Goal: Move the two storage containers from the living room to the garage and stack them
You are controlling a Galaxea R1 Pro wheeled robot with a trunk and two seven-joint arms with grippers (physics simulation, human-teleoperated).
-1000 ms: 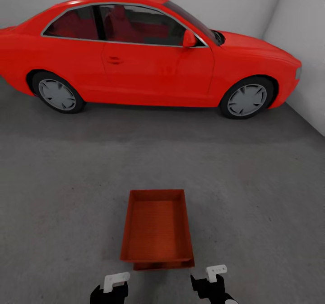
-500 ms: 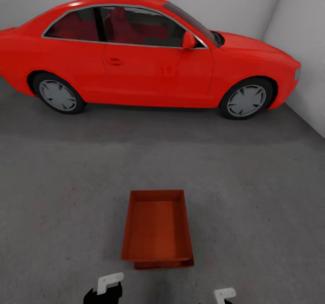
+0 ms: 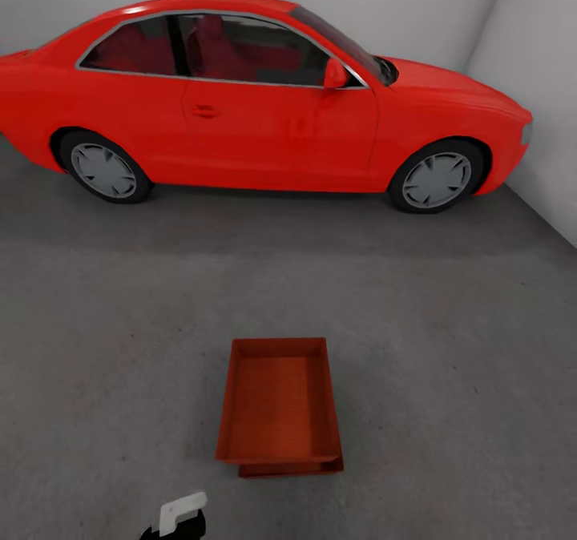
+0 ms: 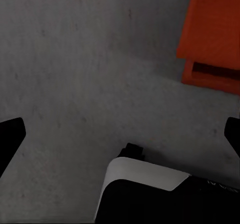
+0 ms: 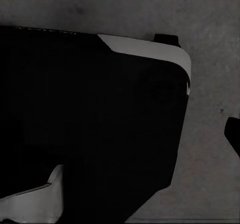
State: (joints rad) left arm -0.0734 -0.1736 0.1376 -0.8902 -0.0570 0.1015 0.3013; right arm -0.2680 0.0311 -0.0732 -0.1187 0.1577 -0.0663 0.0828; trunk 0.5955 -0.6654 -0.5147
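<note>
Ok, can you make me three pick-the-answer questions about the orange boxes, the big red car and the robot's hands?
1. Where do the two orange-red open-topped bins sit?
A. On the car's roof
B. On the dark grey concrete floor, in front of the glossy red car
C. On a wooden shelf

2. How many car wheels can you see?
A. Two
B. Four
C. None

3. How are the bins arranged?
A. Side by side, apart
B. One tipped upside down
C. One stacked on the other

Answers:
1. B, since bare concrete surrounds the bins and the car stands beyond them.
2. A, because one front and one rear wheel show on the car's near side.
3. C, as the lower bin's edge peeks out under the upper one.
</note>
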